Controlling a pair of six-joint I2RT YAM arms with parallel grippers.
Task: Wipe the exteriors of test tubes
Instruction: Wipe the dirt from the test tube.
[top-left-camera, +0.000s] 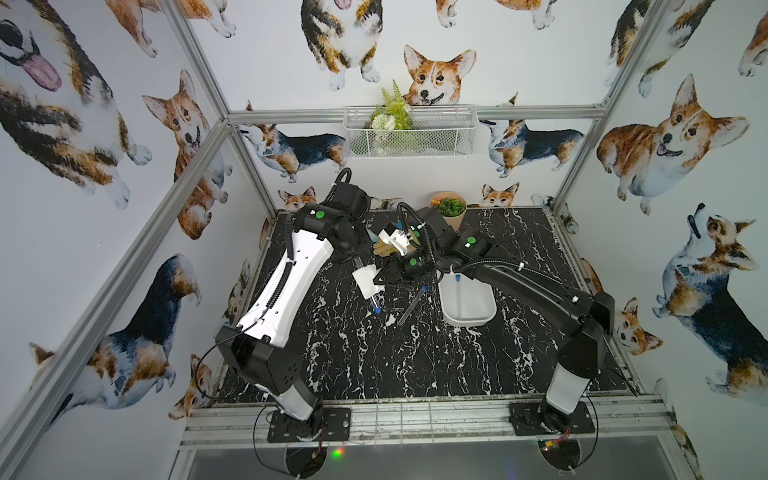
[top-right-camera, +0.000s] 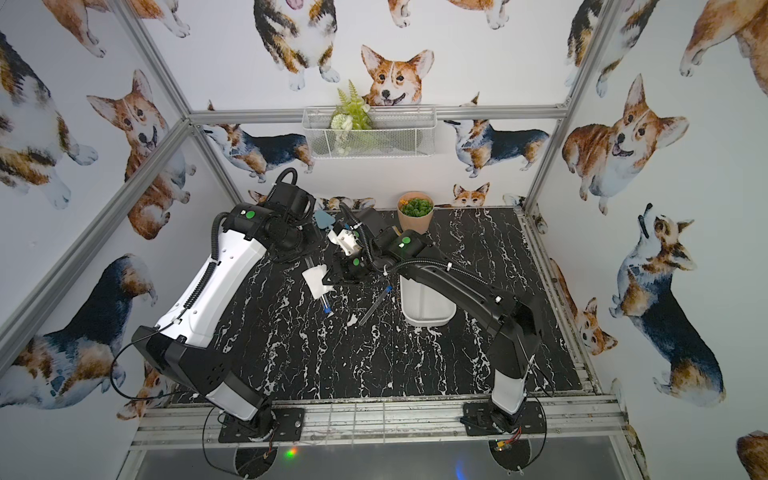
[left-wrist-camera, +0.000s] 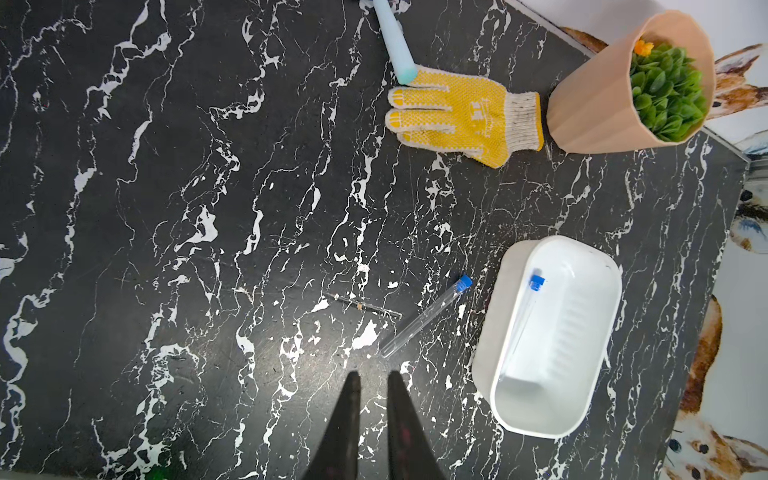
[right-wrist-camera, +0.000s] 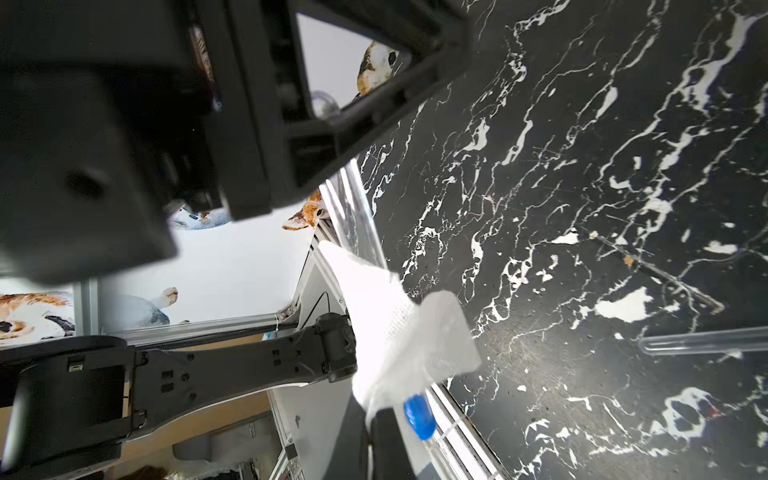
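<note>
Between the two claws, one test tube (right-wrist-camera: 419, 412) was up off the black marble tabletop (left-wrist-camera: 208, 291). The left claw (left-wrist-camera: 372, 376) looked closed on its round end, while the right claw (right-wrist-camera: 372, 419) was pinched shut on a white wipe (right-wrist-camera: 399, 332) folded round the tube near its capped end. Just beyond the left claw's tips a second test tube (left-wrist-camera: 426, 316) lay bare on the marble, likely unwiped. Farther out, a third test tube (left-wrist-camera: 521, 324) rested inside the white tub (left-wrist-camera: 482, 365), probably finished. Wiping seemed roughly midway, with one tube being wiped and one yet to do.
</note>
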